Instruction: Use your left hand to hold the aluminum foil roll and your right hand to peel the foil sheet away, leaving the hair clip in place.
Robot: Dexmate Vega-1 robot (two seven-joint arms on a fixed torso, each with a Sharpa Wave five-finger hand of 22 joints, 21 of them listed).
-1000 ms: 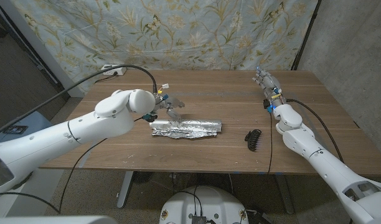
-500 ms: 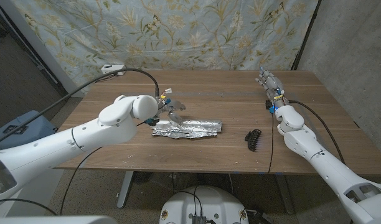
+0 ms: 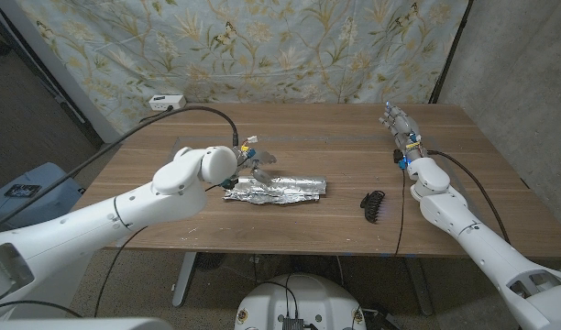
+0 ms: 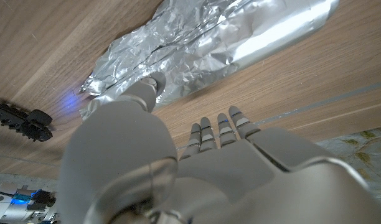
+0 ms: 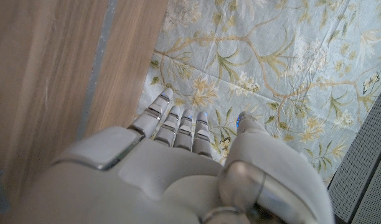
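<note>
left hand over the foil's near end, right hand waiting far back

nearest me on the wooden table lies the small black toothed hair clip, right of centre and apart from the foil. in the left wrist view the same clip sits off beyond the crumpled end.

next out is the crinkled silver aluminum foil roll, lying lengthwise across the middle of the table, its left end rumpled and loose, its right end smoother and rounder. in the left wrist view the foil shows that wrinkled sheet spreading from the tube.

my left hand is at the roll's left end. in the wrist view the left hand has its fingers straight and apart, holding nothing, with the thumb tip at or just above the crumpled foil; i cannot tell whether it touches.

to do this step well, i judge i should settle the palm over the firm part of the roll, not the loose sheet, and close evenly so the tube doesn't crush or slide toward the clip.

farthest back, my right hand stands near the table's far right edge, well apart from the foil. its wrist view shows the right hand with fingers extended, empty.
</note>
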